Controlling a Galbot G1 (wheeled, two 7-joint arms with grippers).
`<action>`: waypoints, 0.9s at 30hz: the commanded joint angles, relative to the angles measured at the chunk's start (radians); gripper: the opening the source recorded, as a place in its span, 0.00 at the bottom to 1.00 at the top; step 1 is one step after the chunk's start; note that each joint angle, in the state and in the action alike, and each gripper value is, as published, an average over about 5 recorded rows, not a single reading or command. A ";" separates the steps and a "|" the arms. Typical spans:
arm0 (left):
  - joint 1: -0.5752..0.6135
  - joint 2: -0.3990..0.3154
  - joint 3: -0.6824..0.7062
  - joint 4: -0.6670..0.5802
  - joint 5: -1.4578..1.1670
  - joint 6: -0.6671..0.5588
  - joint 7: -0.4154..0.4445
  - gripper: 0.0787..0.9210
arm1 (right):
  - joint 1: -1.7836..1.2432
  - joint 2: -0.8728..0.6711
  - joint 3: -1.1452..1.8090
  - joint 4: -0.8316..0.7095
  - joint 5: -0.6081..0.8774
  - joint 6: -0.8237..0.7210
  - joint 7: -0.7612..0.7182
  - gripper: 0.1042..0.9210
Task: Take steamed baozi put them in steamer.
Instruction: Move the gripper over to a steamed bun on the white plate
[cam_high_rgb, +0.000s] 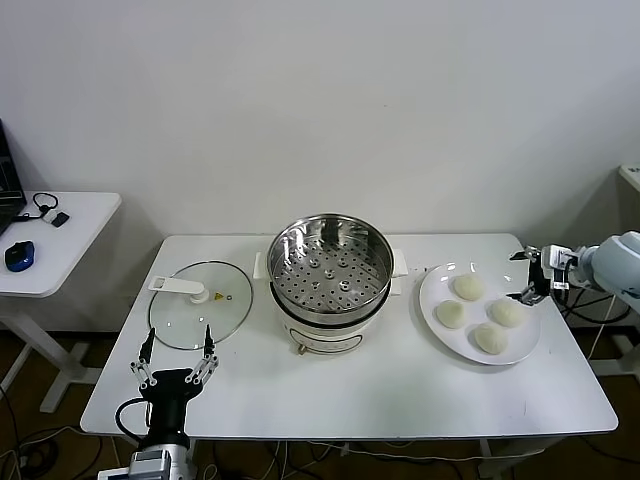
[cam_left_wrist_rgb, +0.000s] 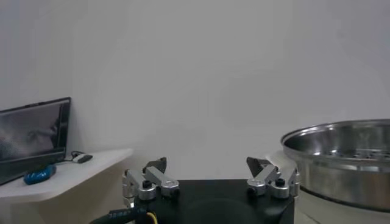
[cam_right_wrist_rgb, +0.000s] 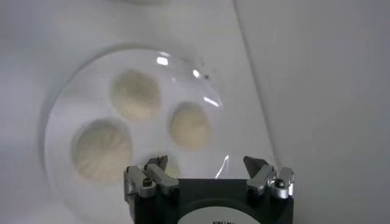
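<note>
**Hovering beside the plate, nothing gripped**

Looking from the head camera, you see your right gripper at the outer rim of the white plate, fingers spread wide with nothing between them. Most of that arm is cut off by the frame edge, so only its last section and the gripper show.

All four steamed baozi lie on the plate, just inward of the right gripper. The nearest one sits close beside the lower fingertip; whether they touch, you cannot tell from this view.

The right wrist camera looks down past the open fingers and shows only three buns clearly. The fourth is hidden behind the gripper body, with at most a sliver showing by one finger. A glare streak runs across the plate there.

The steamer stands well beyond the plate from the right gripper, its perforated tray bare. The right wrist view does not show it at all. The left wrist view catches only part of its shiny wall, cut off at the edge.

Your left gripper is parked at the near table edge, fingers wide apart and holding nothing, with the glass lid lying flat just beyond it. The left wrist view shows a side table with a monitor and a blue object too small to identify.
</note>
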 joint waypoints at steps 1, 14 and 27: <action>-0.006 0.011 -0.002 0.015 -0.011 -0.001 0.000 0.88 | 0.212 0.090 -0.262 -0.184 0.013 0.046 -0.064 0.88; -0.015 0.027 -0.021 0.035 -0.034 -0.001 0.001 0.88 | 0.288 0.413 -0.340 -0.574 0.034 0.198 -0.142 0.88; -0.035 0.039 -0.030 0.062 -0.049 0.000 0.013 0.88 | 0.273 0.565 -0.336 -0.805 0.010 0.292 -0.196 0.88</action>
